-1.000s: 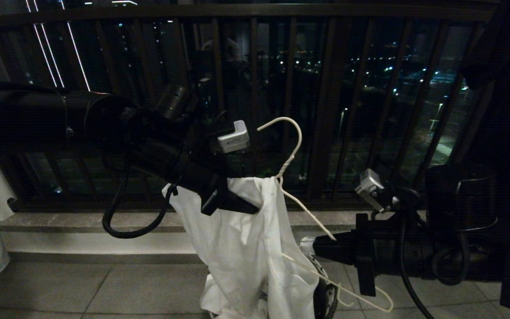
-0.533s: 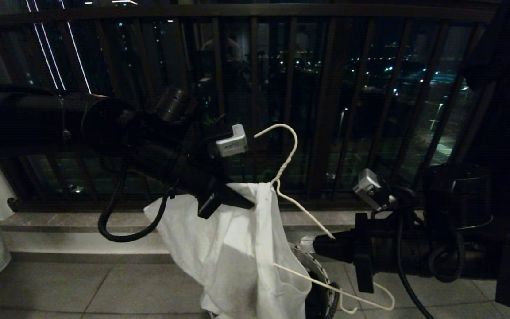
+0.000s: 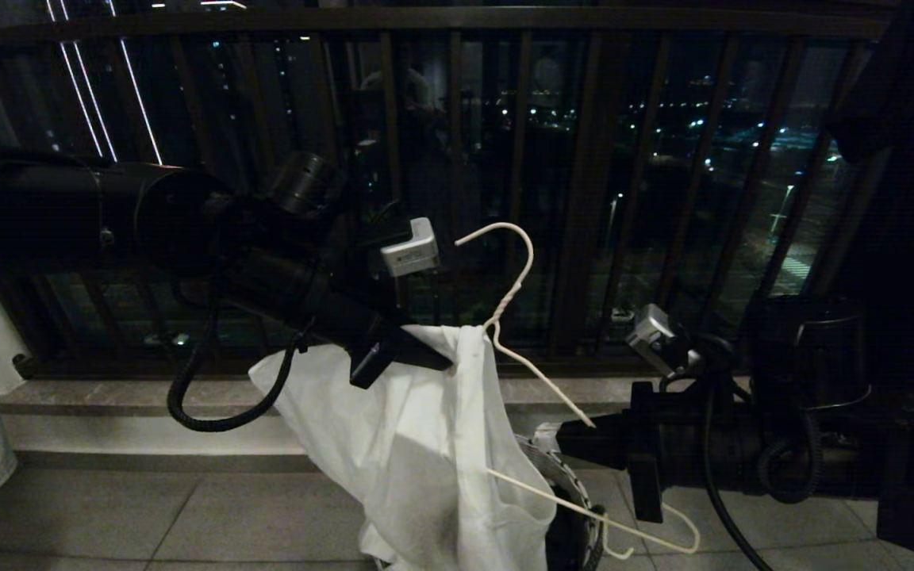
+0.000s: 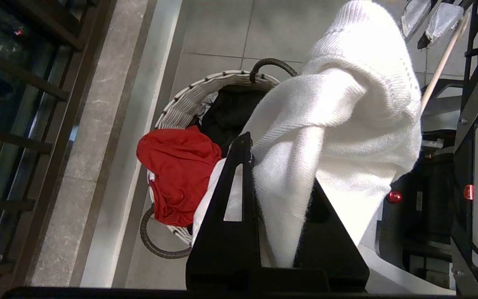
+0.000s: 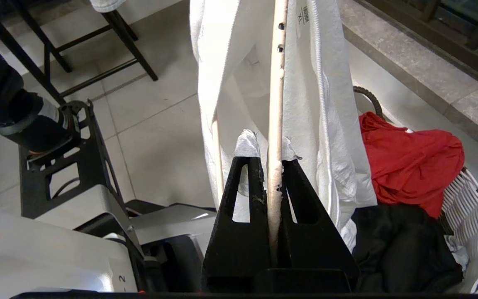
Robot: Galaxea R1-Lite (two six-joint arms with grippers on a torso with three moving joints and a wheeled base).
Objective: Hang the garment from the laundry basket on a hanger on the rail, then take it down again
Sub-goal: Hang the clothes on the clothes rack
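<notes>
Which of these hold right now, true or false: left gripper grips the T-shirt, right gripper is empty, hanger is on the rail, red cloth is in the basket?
1. The left gripper is shut on the white T-shirt. True.
2. The right gripper is empty. False: it clamps the white wire hanger.
3. The hanger hangs on a rail. False: its hook is free in the air.
4. A red cloth lies in the laundry basket. True.

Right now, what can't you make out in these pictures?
- T-shirt: its chest print shows in no view; folds hide it.
- Basket: the head view's lower edge cuts it off; the shirt covers it.
- Hanger: its left shoulder is under the cloth.
- Hanging bar: in no view.
</notes>
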